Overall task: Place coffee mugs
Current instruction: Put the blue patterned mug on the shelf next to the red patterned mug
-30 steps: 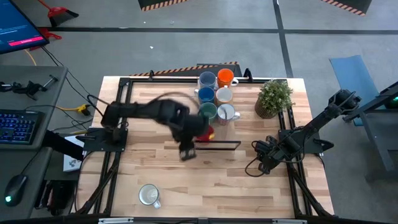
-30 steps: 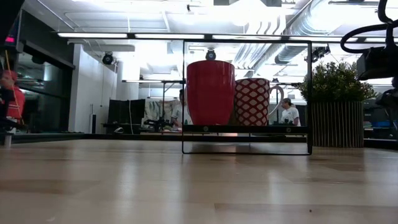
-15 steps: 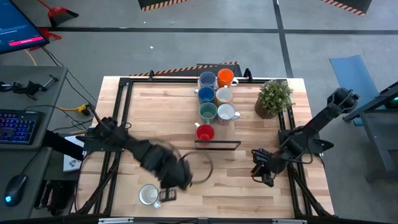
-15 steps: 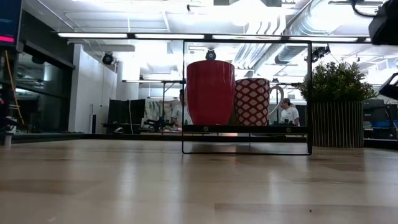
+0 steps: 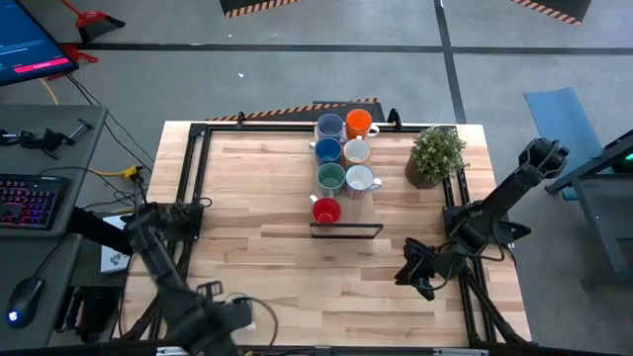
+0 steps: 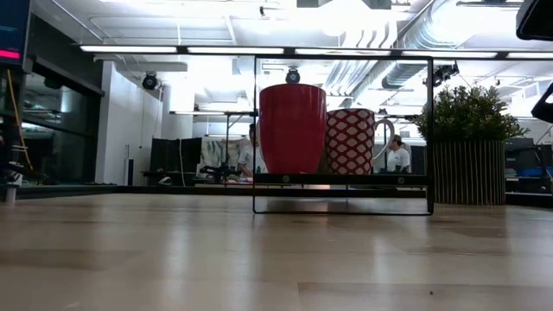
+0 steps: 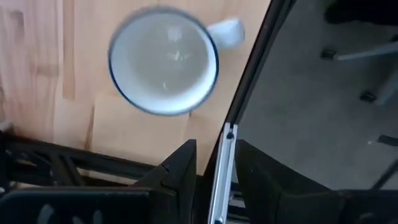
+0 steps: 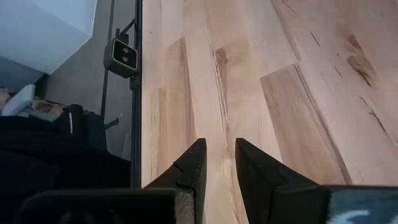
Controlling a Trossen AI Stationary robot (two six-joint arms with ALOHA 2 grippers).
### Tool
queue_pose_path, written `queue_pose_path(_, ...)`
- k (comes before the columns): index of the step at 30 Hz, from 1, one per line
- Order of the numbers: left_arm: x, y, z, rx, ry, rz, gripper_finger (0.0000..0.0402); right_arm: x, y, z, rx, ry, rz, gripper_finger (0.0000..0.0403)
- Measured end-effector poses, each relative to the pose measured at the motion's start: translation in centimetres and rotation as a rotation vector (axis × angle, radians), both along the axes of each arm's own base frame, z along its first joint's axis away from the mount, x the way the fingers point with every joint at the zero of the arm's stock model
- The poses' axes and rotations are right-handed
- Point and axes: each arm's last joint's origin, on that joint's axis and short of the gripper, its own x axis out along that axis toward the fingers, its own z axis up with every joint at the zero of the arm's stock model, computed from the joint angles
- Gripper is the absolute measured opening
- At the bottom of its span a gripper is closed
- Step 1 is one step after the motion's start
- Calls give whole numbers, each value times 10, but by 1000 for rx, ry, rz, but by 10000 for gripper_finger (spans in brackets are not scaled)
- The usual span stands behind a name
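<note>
A white mug with a blue rim (image 7: 163, 61) stands upright on its base near the table's near edge, left of the middle. My left gripper (image 7: 216, 146) hangs above and beside it, pointing down and open, its fingers over the table's black edge rail (image 7: 249, 74). In the high view this gripper (image 5: 229, 316) covers the mug. Several more mugs stand at the far middle, among them an orange one (image 5: 358, 123), a green one (image 5: 330, 177) and a red one (image 5: 324, 210). My right gripper (image 5: 415, 272) waits open over bare wood at the right.
A black wire rack (image 5: 346, 229) stands just nearer than the red mug (image 6: 293, 128). A potted plant (image 5: 435, 155) is at the far right. Black frame rails (image 5: 198, 178) run along the table's sides. Bare wood lies across the middle and near half.
My left gripper has swung from beside the red mug at the table's middle toward the near left edge, sinking a little, and now hangs over the white mug. My right gripper has tipped and shifted slightly toward the near edge. No mug has moved.
</note>
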Motion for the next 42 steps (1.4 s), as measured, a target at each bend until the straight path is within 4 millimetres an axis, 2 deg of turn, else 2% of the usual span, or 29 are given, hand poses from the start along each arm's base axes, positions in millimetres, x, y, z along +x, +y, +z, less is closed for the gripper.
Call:
queue_pose_path(7, -26, -18, -23, 56, 32, 22, 99, 0, 0, 0, 35, 17, -28, 67)
queue_pose_path(12, -33, -22, -41, 78, 44, 25, 99, 0, 0, 0, 39, 18, -32, 67)
queue_pose_path(17, -35, -26, -69, 69, 33, 20, 99, 1, 0, 1, 45, 10, -33, 67)
queue_pose_path(24, -40, -11, -108, 182, 70, 103, 99, 2, 2, 4, 66, -19, -32, 67)
queue_pose_path(27, -38, -7, -119, 171, 82, 77, 99, 3, 3, 6, 73, -21, -34, 67)
queue_pose_path(32, -29, -3, -134, 121, 59, 39, 99, 8, 8, 22, 58, -66, -21, 67)
queue_pose_path(42, 1, 22, -137, 202, -37, 32, 99, 11, 9, 53, -58, 6, -17, 67)
